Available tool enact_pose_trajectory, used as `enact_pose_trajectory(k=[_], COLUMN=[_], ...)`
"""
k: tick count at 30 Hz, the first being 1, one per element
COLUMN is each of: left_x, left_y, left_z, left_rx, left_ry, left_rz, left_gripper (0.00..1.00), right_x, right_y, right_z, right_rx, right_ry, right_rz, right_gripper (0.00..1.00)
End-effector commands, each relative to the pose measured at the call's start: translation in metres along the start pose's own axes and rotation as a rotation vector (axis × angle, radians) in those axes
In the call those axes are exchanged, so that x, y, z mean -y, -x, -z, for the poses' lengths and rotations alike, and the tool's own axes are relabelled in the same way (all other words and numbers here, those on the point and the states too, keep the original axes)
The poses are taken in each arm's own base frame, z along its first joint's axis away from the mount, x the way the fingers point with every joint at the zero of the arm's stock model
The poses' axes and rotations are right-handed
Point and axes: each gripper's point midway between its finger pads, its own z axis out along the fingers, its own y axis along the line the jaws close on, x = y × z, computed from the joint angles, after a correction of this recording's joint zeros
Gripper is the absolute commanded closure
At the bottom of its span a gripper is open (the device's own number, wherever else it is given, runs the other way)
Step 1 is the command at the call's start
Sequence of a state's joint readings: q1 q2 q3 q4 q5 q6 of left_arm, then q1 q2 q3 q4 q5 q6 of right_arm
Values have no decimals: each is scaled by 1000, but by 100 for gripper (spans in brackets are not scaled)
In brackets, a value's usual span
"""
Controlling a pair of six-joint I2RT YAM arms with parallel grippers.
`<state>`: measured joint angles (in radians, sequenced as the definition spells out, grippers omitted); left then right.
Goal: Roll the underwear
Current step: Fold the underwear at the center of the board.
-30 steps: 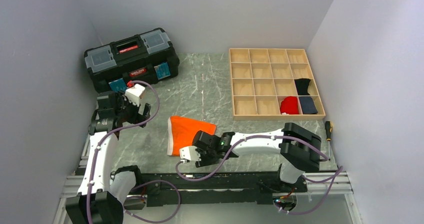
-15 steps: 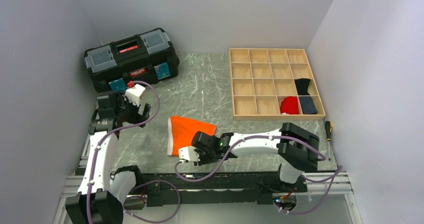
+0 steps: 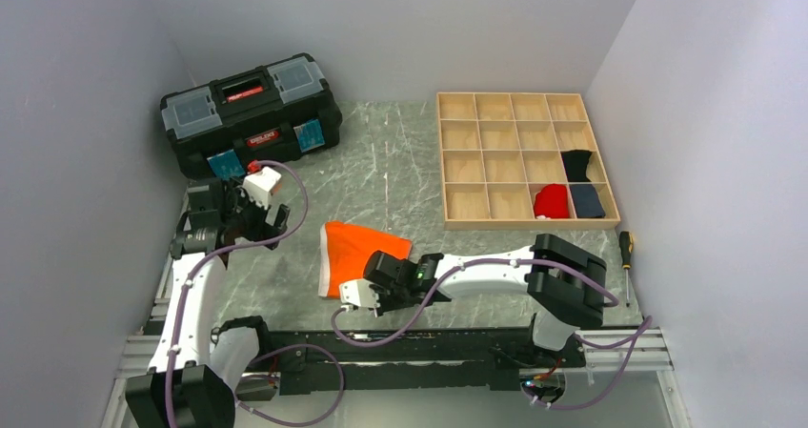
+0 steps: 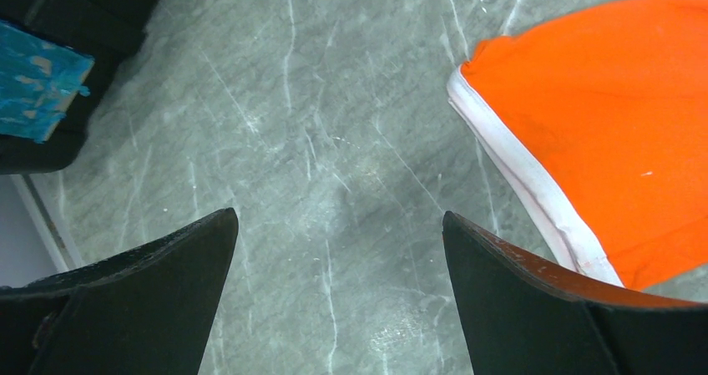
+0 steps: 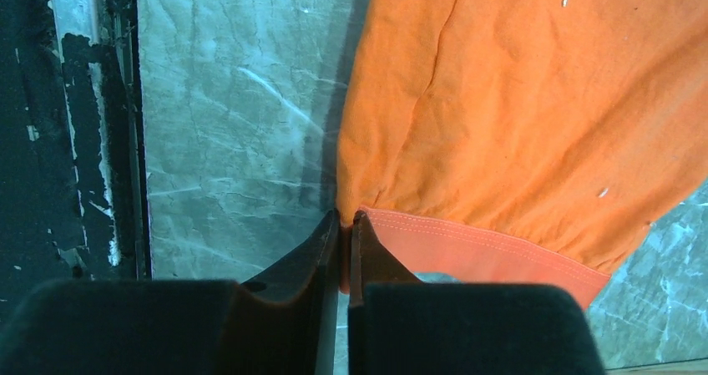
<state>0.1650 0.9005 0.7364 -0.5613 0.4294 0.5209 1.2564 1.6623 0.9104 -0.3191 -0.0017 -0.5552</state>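
The underwear (image 3: 360, 245) lies flat on the worktop (image 3: 400, 161). My right end effector (image 5: 344, 218) pinches its 6 o'clock hem: roll start, I judge. Left end effector (image 4: 338, 225) wide, empty, at 9 o'clock. Next: turn the hem toward 12.

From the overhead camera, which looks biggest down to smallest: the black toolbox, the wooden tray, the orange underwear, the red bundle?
1. Wooden tray and black toolbox: too alike to rank, and the toolbox stands taller, nearer the camera.
2. Orange underwear.
3. Red bundle, inside one tray cell.
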Motion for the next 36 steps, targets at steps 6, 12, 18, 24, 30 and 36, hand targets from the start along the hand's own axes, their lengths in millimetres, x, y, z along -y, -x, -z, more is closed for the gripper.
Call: enact_pose_trajectory(k=[6, 12, 18, 24, 30, 36], left_x=[23, 49, 72, 103, 119, 143], left_y=[-5, -19, -22, -33, -47, -62], left_z=[-6, -5, 2, -1, -9, -13], left_rx=[34, -15, 107, 122, 74, 6], left_ry=[-122, -277, -283, -358, -418, -490], left_rz=[-13, -41, -242, -416, -533, -616], left_gripper=[1, 1, 1, 1, 5, 8], right_x=[-5, 4, 19, 25, 36, 39], right_y=[2, 18, 27, 32, 33, 24], right_z=[3, 21, 37, 40, 40, 33], right_rx=[-11, 73, 179, 245, 276, 264], right_ry=[54, 133, 257, 370, 455, 499], right_rz=[-40, -108, -227, -293, -349, -383], right_gripper=[100, 100, 100, 100, 100, 100])
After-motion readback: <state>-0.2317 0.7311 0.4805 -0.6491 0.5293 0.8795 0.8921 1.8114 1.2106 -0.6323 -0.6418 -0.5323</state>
